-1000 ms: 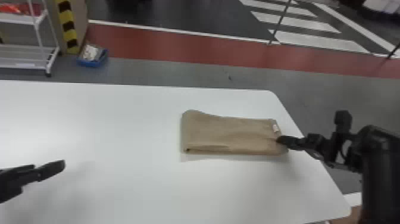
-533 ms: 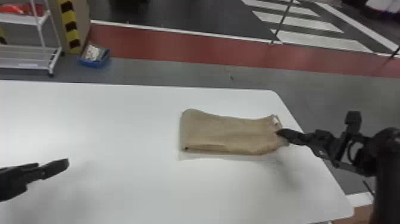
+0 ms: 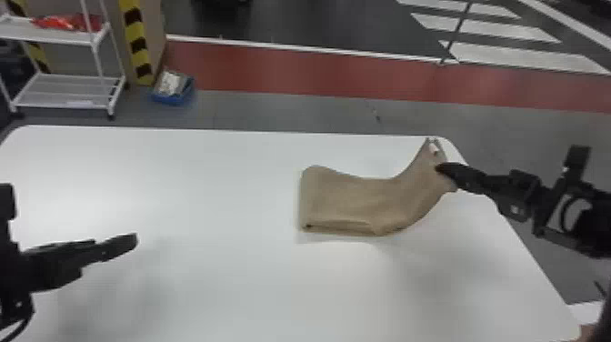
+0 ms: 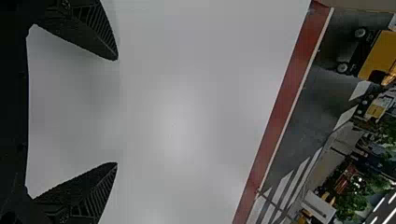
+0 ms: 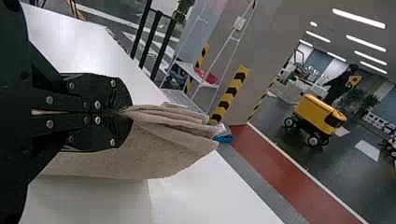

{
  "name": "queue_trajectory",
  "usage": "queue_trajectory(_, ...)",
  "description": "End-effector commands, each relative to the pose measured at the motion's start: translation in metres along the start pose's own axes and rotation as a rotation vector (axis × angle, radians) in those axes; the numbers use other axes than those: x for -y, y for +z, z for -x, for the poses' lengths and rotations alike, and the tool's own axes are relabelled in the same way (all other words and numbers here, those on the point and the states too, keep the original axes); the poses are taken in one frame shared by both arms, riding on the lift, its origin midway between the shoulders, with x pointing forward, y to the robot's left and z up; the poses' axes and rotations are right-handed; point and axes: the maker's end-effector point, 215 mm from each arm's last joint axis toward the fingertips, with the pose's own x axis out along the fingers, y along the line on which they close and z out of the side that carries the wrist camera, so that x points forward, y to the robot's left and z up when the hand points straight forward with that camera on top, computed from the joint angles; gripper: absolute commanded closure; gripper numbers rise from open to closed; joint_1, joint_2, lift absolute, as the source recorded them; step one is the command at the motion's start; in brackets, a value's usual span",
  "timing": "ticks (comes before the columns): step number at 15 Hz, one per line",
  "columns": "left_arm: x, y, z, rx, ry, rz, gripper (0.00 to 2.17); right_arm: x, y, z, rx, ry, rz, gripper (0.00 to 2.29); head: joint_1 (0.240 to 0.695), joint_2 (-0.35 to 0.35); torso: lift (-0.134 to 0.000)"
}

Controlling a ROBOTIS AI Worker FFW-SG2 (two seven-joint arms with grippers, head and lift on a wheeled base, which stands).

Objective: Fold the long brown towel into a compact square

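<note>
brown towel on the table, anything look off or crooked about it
The brown towel looks askew: its right end is raised and bunched in the right gripper, while the rest lies on the table. Likely just the folding; no damage stands out.

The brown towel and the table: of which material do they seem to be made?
The towel looks like soft, matt cloth, probably cotton terry, by its fuzzy surface and loose folds. The table has a smooth, slightly glossy white top, perhaps laminate, as pale reflections suggest.
</note>
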Motion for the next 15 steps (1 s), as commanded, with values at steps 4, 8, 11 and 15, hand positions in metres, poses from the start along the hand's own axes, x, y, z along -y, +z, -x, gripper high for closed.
queue_trajectory(4, -0.01, 0.008, -0.007, 0.002, 0.009, 0.006, 0.08, -0.057, -0.034, -0.055, -0.066, 0.114, 0.019, 1.6, 0.695, -0.124, -0.12)
queue_trajectory(8, -0.016, 0.011, -0.011, 0.011, 0.013, 0.007, 0.08, -0.075, -0.072, -0.085, -0.155, 0.113, 0.061, 1.59, 0.695, -0.039, -0.12)
queue_trajectory(11, -0.018, 0.01, -0.011, 0.014, 0.013, 0.006, 0.08, -0.069, -0.099, -0.098, -0.223, 0.071, 0.089, 1.59, 0.695, -0.01, -0.12)
queue_trajectory(15, -0.018, 0.008, -0.012, 0.015, 0.009, 0.008, 0.08, -0.08, -0.123, -0.121, -0.252, 0.081, 0.119, 1.59, 0.695, 0.028, -0.12)
